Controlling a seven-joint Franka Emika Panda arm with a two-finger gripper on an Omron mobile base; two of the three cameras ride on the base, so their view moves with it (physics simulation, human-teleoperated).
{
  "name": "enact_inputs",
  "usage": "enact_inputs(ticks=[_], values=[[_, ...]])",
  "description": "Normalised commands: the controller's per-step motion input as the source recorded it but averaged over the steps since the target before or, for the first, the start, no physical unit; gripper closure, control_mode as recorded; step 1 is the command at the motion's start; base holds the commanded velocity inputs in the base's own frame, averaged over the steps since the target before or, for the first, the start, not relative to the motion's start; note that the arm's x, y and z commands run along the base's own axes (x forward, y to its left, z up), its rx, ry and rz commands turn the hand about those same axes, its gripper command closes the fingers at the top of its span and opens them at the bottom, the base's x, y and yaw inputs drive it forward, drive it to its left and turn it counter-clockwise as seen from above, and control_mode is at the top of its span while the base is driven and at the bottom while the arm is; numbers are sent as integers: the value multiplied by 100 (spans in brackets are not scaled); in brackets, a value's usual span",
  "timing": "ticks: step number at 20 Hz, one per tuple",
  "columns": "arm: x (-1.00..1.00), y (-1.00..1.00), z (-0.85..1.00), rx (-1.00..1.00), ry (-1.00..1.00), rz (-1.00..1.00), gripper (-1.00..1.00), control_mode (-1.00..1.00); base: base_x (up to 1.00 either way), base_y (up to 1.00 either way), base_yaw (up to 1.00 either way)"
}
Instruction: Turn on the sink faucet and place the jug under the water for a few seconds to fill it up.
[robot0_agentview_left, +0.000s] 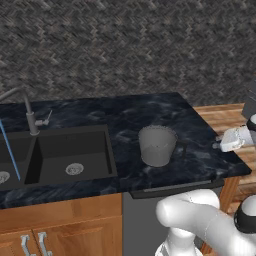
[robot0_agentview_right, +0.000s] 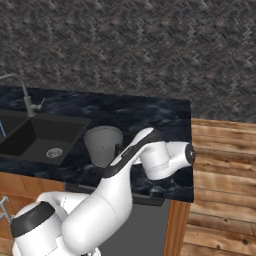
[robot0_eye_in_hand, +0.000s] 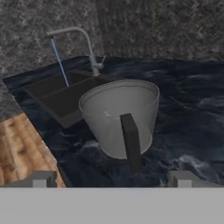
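Note:
The pale grey jug (robot0_agentview_left: 157, 145) stands upright on the dark marbled counter, right of the sink (robot0_agentview_left: 75, 150). In the hand view the jug (robot0_eye_in_hand: 118, 116) is straight ahead, its dark handle (robot0_eye_in_hand: 131, 142) facing me. My gripper (robot0_eye_in_hand: 112, 179) is open, its fingertips (robot0_eye_in_hand: 41, 179) wide apart and short of the jug, holding nothing. From the left base view the gripper (robot0_agentview_left: 223, 144) hangs over the counter's right edge. The sink faucet (robot0_agentview_left: 30, 112) has its spout swung left, and the blue water (robot0_agentview_left: 10, 150) falls into the left basin. My arm partly covers the jug (robot0_agentview_right: 102, 142).
A dark herringbone wall (robot0_agentview_left: 125, 45) rises behind the counter. The counter's right end (robot0_agentview_left: 235, 160) drops to a wooden floor (robot0_agentview_right: 225, 165). Wooden cabinet doors (robot0_agentview_left: 60, 230) sit below the sink, with a grey appliance front (robot0_agentview_left: 140, 220) beside them.

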Motion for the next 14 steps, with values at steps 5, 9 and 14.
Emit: enact_inputs(ticks=[5,9,14], values=[[34,18,-20,0,-8,5,-100,-100,0,0,0],[25,20,-30,0,-4,4,-100,-100,0,0,0],[24,23,-31,0,-1,6,-100,-100,0,0,0]])
